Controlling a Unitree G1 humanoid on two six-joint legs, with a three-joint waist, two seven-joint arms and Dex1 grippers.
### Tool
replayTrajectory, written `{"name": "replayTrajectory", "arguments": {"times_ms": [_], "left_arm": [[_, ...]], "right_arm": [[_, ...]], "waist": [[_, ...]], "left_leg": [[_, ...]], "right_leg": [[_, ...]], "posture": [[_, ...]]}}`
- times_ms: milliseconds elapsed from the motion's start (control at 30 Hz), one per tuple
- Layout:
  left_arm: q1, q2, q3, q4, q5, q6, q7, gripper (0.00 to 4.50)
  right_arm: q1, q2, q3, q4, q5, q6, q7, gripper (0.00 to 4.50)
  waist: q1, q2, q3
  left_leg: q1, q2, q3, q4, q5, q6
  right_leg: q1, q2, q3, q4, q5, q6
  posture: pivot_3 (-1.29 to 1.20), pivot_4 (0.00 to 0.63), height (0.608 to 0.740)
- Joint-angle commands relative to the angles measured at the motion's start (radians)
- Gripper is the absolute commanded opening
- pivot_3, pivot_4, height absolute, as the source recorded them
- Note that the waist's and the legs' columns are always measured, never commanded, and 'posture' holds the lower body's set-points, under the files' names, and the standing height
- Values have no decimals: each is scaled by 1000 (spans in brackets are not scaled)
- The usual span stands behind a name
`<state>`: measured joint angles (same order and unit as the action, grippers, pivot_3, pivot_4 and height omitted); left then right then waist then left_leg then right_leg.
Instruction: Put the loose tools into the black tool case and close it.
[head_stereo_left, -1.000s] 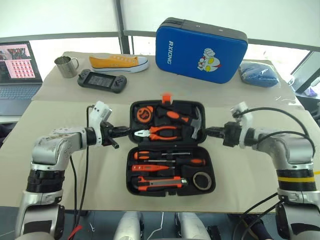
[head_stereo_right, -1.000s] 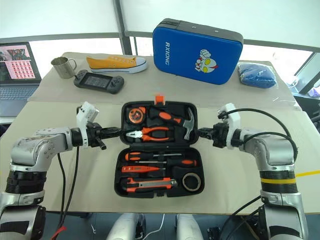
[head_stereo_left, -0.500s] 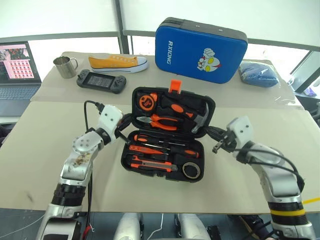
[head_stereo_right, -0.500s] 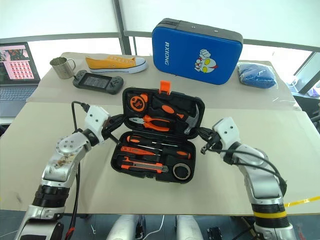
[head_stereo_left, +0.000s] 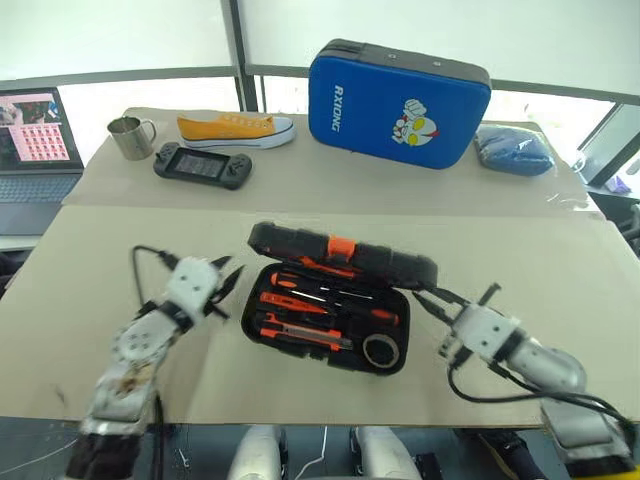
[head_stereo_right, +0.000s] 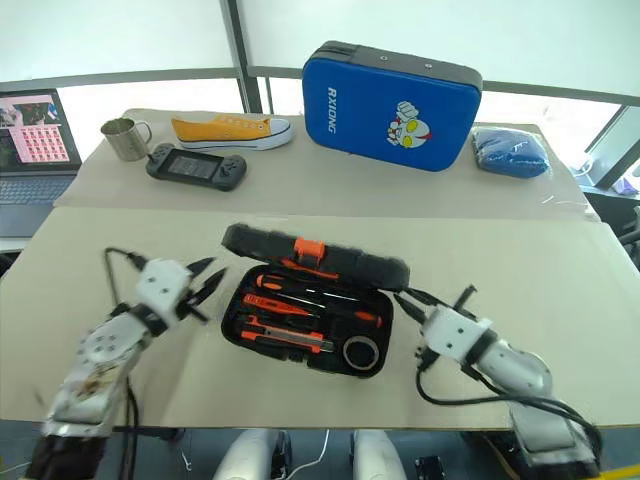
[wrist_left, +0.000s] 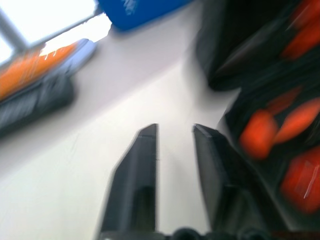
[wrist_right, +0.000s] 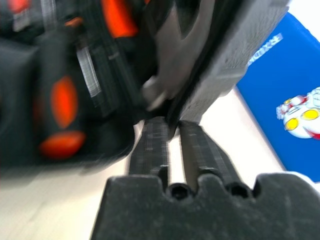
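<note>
The black tool case (head_stereo_left: 340, 300) lies near the front middle of the beige table (head_stereo_left: 90, 250), its lid tipped well forward over the tray but not yet shut, the orange latch (head_stereo_left: 342, 246) on the lid's upper edge. In the open tray lie the orange-handled screwdrivers (head_stereo_left: 300, 300), the utility knife (head_stereo_left: 300, 333) and the small tape roll (head_stereo_left: 382, 350). The left gripper (head_stereo_left: 228, 283) sits just beside the case's left end, its fingers (wrist_left: 137, 170) spread apart with a clear gap and nothing between them. The right gripper (head_stereo_left: 432, 298) is at the case's right end, close under the lid's corner; its fingers (wrist_right: 152, 142) stand a narrow slit apart, and whether they pinch the lid's edge cannot be told.
</note>
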<state>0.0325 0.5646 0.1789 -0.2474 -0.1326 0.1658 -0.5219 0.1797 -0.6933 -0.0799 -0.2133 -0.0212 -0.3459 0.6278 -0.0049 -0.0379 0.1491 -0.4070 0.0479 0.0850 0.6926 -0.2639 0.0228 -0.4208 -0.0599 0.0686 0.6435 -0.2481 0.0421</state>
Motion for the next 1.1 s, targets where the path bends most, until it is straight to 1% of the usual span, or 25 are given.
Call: {"name": "replayTrajectory", "arguments": {"times_ms": [33,100,133,200,233,300,333,367,400,433,533,600,633,667,700,767,833,867,900,967,1033,1100], "left_arm": [[46,74,146,-89,-100,83,-57,2802],[55,118,182,-56,-108,73,-93,3410],[45,135,188,-29,-112,78,-105,3793],[4,162,174,24,-112,72,-131,4423],[-39,175,150,57,-115,86,-147,4423],[-115,187,110,108,-121,104,-176,4423],[-181,188,72,149,-118,120,-198,4423],[-263,181,23,207,-105,117,-226,4500],[-344,171,-27,269,-80,97,-250,4500],[-411,162,-72,325,-60,86,-273,4500],[-570,123,-189,480,0,17,-344,3812],[-657,92,-249,567,26,-23,-393,3010],[-694,76,-274,607,40,-39,-411,2798],[-725,59,-299,641,50,-60,-436,2339],[-748,46,-320,669,59,-86,-460,2013],[-773,33,-344,707,71,-123,-493,1266],[-773,27,-391,705,84,-165,-563,574],[-775,22,-412,709,105,-185,-566,219],[-774,20,-424,705,117,-189,-569,47],[-757,34,-436,661,117,-162,-608,47],[-721,69,-431,592,94,-144,-670,47],[-683,106,-418,520,70,-116,-712,47]], "right_arm": [[81,-77,-130,-170,162,63,90,2098],[151,-124,-185,-238,280,121,165,2683],[179,-141,-209,-257,302,146,187,3058],[239,-175,-238,-295,361,211,238,3708],[274,-196,-249,-321,418,276,268,3708],[314,-220,-264,-361,507,362,311,3708],[324,-235,-261,-380,548,415,324,3708],[329,-252,-248,-402,587,470,339,3133],[325,-263,-228,-420,602,496,358,2915],[319,-274,-205,-430,604,523,367,2546],[259,-273,-122,-418,556,545,373,1609],[201,-258,-67,-389,521,552,368,887],[173,-251,-40,-372,502,552,367,679],[145,-242,-13,-355,485,551,368,215],[120,-232,9,-341,470,548,371,8],[90,-217,34,-322,454,547,377,0],[56,-203,73,-294,427,533,390,0],[40,-194,90,-280,414,528,390,0],[19,-181,103,-262,391,522,376,0],[-29,-143,106,-213,339,521,318,0],[-72,-107,86,-165,324,534,277,0],[-100,-80,68,-127,310,538,252,0]], "waist": [[1,0,0],[2,0,0],[3,0,0],[5,-1,0],[9,-2,0],[18,-2,0],[17,-2,0],[18,-3,0],[20,-3,0],[22,-3,0],[15,-5,-1],[11,-6,-1],[9,-6,-1],[8,-6,-1],[7,-6,-1],[6,-6,-1],[6,-6,-1],[6,-6,-1],[6,-6,-1],[5,-7,-1],[-3,-7,-1],[-7,-6,-1]], "left_leg": [[0,0,0,1,0,0],[2,1,1,1,0,0],[3,0,1,2,0,0],[10,1,1,1,0,0],[16,1,1,0,0,0],[17,1,2,0,0,0],[17,1,2,0,0,0],[17,1,2,0,0,0],[17,1,2,0,0,0],[17,0,2,1,0,0],[16,-2,4,1,0,0],[15,-2,4,1,-1,0],[13,-3,4,1,-1,0],[12,-3,5,1,-1,0],[11,-3,5,2,-1,0],[9,-3,5,1,-1,0],[7,-3,5,1,-1,0],[6,-3,5,2,-1,0],[5,-3,5,2,-1,0],[5,-3,4,3,-1,0],[5,-2,5,3,-1,0],[3,-2,5,3,-1,0]], "right_leg": [[0,0,0,0,0,0],[3,-1,0,0,0,0],[4,-1,0,1,0,0],[12,0,-1,0,0,-1],[17,0,-2,-2,-1,-1],[19,0,-2,-2,-3,-2],[18,0,-2,-2,-3,-2],[18,0,-1,-2,-2,-2],[19,-1,-1,-2,-2,-2],[19,0,-1,-2,-2,-1],[19,1,-2,-2,-2,-1],[17,1,-1,-2,-2,-1],[16,2,-1,-3,-2,-1],[15,2,-1,-3,-2,-1],[15,2,-1,-3,-2,-1],[13,2,-1,-3,-2,0],[10,2,-1,-3,-2,0],[10,2,-1,-3,-2,0],[9,2,-1,-2,-2,0],[9,2,-1,-2,-2,0],[9,3,-1,-2,-2,0],[4,2,1,1,-2,0]], "posture": [[0,150,740],[0,150,740],[0,150,740],[0,150,740],[0,150,740],[0,150,740],[0,150,740],[0,150,740],[0,150,740],[0,150,740],[0,150,740],[0,150,740],[0,150,740],[0,150,740],[0,150,740],[0,150,740],[0,150,740],[0,150,740],[0,150,740],[0,150,740],[0,150,740],[0,150,740]]}}
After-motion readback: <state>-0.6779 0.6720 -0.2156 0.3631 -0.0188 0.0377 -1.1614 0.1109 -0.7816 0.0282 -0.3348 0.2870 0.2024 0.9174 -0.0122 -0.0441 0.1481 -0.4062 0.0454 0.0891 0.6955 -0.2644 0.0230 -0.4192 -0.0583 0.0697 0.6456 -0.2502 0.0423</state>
